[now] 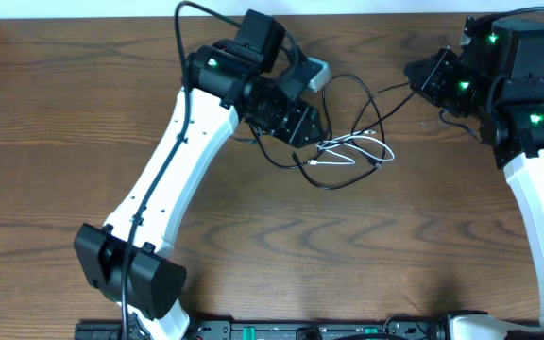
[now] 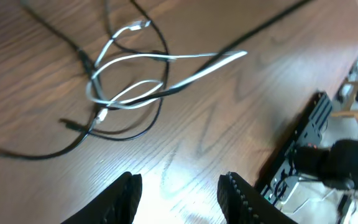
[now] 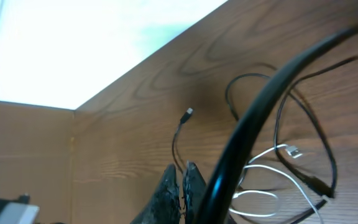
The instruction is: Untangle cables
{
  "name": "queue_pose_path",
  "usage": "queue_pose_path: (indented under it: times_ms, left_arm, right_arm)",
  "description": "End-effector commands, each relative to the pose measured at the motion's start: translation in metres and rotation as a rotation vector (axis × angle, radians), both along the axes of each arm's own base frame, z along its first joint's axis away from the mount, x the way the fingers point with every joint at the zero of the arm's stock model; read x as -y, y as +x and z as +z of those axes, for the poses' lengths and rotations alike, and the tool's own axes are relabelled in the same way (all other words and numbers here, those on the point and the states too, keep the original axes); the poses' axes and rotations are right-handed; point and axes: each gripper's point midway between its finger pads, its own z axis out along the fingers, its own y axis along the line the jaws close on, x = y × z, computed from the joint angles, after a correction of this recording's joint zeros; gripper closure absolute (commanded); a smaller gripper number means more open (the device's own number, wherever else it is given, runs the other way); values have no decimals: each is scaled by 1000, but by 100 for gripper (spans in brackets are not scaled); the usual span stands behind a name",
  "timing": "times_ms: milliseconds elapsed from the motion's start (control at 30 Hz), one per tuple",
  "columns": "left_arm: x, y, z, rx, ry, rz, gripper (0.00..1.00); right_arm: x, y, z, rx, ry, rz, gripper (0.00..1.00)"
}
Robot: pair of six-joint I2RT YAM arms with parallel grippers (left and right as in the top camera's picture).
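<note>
Left gripper just short of the white cable, jaws apart, nothing in them. White cable lies looped on the table, black cables threaded through it. Right gripper right of the white cable, fingers pinched on one black cable, plug end poking past them

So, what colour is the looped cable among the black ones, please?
White cable, clearest in left wrist view.
</note>
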Motion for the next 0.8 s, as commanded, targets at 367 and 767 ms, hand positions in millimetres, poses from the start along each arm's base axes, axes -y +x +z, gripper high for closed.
queue_pose_path:
  times_ms: [367, 767]
  left_arm:
    - [27, -6, 8, 1, -53, -4, 53]
    - [68, 38, -13, 16, -48, 311, 47]
  right_arm:
    - [32, 12, 3, -220, 400, -549, 98]
    - [31, 12, 3, -240, 445, -572, 99]
